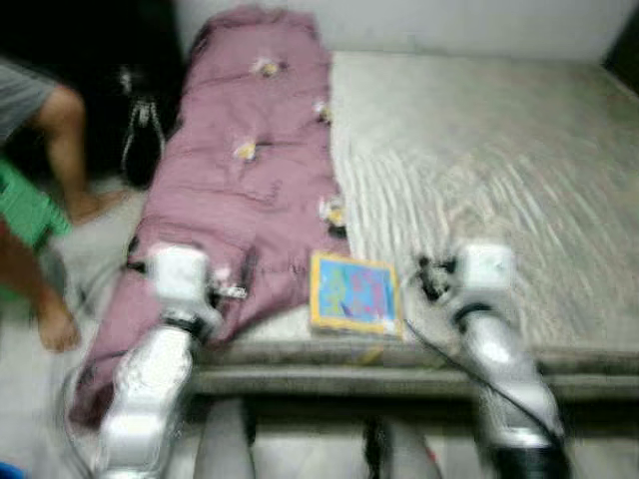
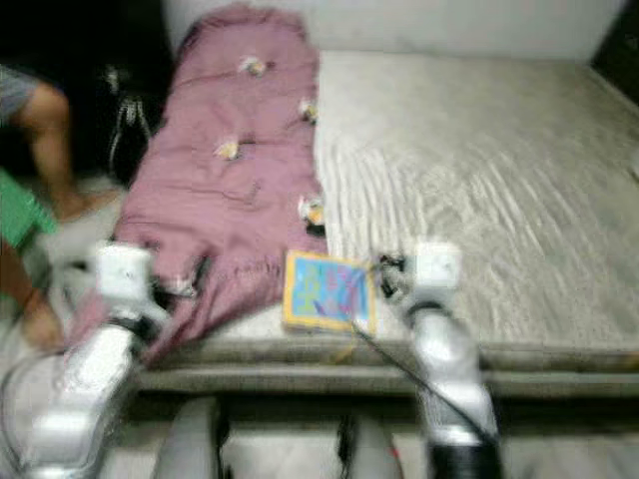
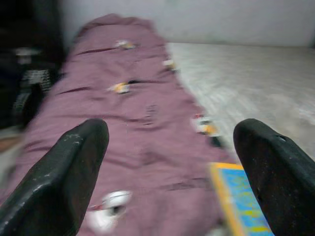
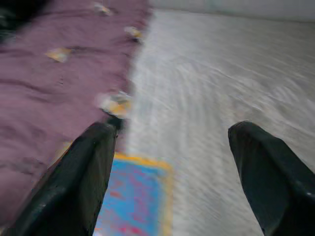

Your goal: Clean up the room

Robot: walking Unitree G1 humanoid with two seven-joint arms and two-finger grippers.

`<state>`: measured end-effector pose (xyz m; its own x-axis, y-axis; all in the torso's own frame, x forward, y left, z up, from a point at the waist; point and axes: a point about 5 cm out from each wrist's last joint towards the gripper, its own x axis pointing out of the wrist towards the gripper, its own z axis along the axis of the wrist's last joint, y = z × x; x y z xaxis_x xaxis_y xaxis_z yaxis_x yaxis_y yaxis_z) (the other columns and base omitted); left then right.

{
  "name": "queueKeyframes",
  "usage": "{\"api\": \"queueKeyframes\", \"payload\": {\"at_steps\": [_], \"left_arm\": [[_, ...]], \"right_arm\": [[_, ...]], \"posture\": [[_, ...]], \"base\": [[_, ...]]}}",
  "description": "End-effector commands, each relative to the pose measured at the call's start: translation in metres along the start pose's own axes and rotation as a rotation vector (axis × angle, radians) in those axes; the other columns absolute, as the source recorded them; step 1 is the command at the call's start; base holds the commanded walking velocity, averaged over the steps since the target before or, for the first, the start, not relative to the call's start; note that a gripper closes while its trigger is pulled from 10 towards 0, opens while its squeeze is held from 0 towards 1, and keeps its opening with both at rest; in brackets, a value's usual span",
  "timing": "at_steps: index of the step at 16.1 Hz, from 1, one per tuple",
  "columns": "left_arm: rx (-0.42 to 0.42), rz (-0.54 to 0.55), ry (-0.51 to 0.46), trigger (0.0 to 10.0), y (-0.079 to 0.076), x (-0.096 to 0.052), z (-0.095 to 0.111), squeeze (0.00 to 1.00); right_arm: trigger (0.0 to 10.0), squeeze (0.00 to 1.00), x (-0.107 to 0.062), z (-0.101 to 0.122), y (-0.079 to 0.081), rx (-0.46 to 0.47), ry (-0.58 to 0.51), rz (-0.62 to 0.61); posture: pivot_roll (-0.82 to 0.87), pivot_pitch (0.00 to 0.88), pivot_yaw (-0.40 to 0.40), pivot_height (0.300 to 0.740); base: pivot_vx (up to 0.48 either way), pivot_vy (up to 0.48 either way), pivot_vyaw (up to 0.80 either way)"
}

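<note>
A mauve blanket [image 1: 255, 170] with small flower prints lies along the left side of a bed with a pale grey sheet [image 1: 479, 160]; its lower end hangs over the bed's front left corner. A flat blue book with a yellow border [image 1: 353, 292] rests near the front edge, just right of the blanket. My left gripper [image 3: 172, 162] is open above the blanket's lower part, with the book [image 3: 241, 199] to its right. My right gripper [image 4: 172, 172] is open over the sheet beside the book [image 4: 133, 196]. Both silver arms [image 1: 160, 369] reach forward at the bed's front edge.
A person's bare legs [image 1: 60, 150] and a green stool [image 1: 25, 205] are on the floor at the left. A dark bag with straps [image 1: 145, 120] leans beside the bed's left side. A wall [image 1: 449, 25] runs behind the bed. Cables [image 1: 80, 299] hang from my arms.
</note>
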<state>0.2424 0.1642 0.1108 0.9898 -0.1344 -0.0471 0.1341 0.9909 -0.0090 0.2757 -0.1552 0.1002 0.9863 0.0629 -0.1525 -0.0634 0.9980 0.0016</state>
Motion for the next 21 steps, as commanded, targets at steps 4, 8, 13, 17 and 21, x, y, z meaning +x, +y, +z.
{"api": "queueKeyframes", "payload": {"at_steps": [4,8,13,17,21], "left_arm": [[-0.021,-0.043,-0.016,10.0,-0.013,0.003,0.004,0.0],[-0.042,0.02,0.028,10.0,-0.007,0.006,-0.001,0.0],[-0.097,0.035,0.115,10.0,0.0,0.016,-0.01,0.0],[-0.111,0.048,0.144,10.0,0.002,0.02,-0.013,0.0],[-0.119,0.068,0.163,10.0,0.006,0.032,-0.017,0.0]], "right_arm": [[10.0,0.0,-0.003,-0.004,-0.015,-0.007,0.019,-0.045],[10.0,0.0,-0.004,-0.004,-0.015,-0.004,0.024,-0.051],[10.0,0.0,-0.005,-0.003,-0.017,0.005,0.017,-0.054],[10.0,0.0,-0.01,0.0,-0.024,-0.012,0.015,-0.06],[10.0,0.0,-0.025,-0.002,-0.038,-0.029,0.03,-0.085]], "posture": [[0.01,0.0,-0.029,0.623],[0.01,0.0,-0.027,0.623],[-0.01,0.0,-0.031,0.578],[-0.02,0.0,-0.036,0.568],[-0.05,0.0,-0.042,0.548]], "base": [[0.34,0.0,0.0],[0.08,0.0,0.0],[0.0,0.0,0.0],[0.0,0.0,0.0],[0.0,0.0,0.0]]}}
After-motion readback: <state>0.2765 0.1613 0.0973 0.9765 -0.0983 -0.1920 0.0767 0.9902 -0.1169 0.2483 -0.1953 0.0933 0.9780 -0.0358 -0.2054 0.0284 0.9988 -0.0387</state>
